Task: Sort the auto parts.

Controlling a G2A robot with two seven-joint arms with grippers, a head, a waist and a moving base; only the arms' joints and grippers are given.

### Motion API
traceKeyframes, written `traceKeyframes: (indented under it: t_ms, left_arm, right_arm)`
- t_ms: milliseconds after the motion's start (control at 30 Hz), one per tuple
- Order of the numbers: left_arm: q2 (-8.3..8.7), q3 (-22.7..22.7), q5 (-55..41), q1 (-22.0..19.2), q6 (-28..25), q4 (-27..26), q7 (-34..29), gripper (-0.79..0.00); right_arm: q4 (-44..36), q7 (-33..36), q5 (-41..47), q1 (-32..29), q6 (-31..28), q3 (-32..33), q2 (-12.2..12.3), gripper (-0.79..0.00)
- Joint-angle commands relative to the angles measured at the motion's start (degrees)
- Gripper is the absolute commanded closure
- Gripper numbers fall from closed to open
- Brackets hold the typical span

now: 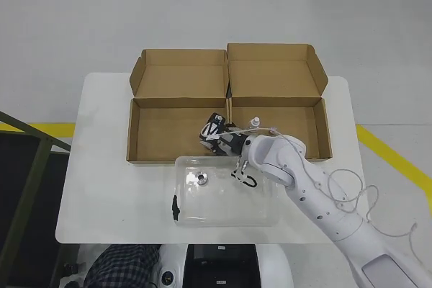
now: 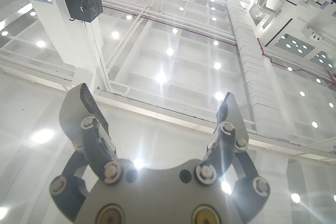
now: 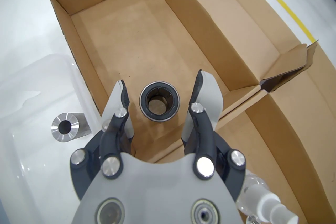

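Observation:
A black ring-shaped bearing [image 3: 159,101] lies on the floor of the left cardboard box [image 3: 126,33], near its end wall. My right gripper [image 3: 161,78] hangs open just above it, one finger on either side, not touching it. From above, the right gripper [image 1: 217,132] is over the right end of the left box [image 1: 165,133]. A short metal cylinder with a bore [image 3: 68,127] lies in the clear plastic tray [image 3: 31,83], also seen from above as the cylinder [image 1: 200,178]. My left gripper [image 2: 155,90] points up at the ceiling, open and holding nothing.
A second open cardboard box [image 1: 288,129] stands beside the first, their flaps folded back. The clear tray [image 1: 223,212] sits in front of both boxes, with a small black item [image 1: 175,207] at its left rim. Bare white table lies to the left.

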Motion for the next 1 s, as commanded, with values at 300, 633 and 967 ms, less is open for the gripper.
traceKeyframes:
  t_ms: [300,633,967]
  left_arm:
    - [0.0,0.0,0.0,0.0,0.0,0.0,0.0,-0.785]
    - [0.0,0.0,0.0,0.0,0.0,0.0,0.0,-0.785]
    - [0.0,0.0,0.0,0.0,0.0,0.0,0.0,-0.785]
  right_arm:
    - [-15.81,-0.03,-3.25,-11.49,-9.39,5.24,2.84,-0.539]
    - [-20.6,-2.39,-6.79,-19.05,-15.79,5.01,4.2,-0.57]
    - [-12.79,-5.66,-6.24,-17.28,-15.98,2.64,3.51,-0.548]
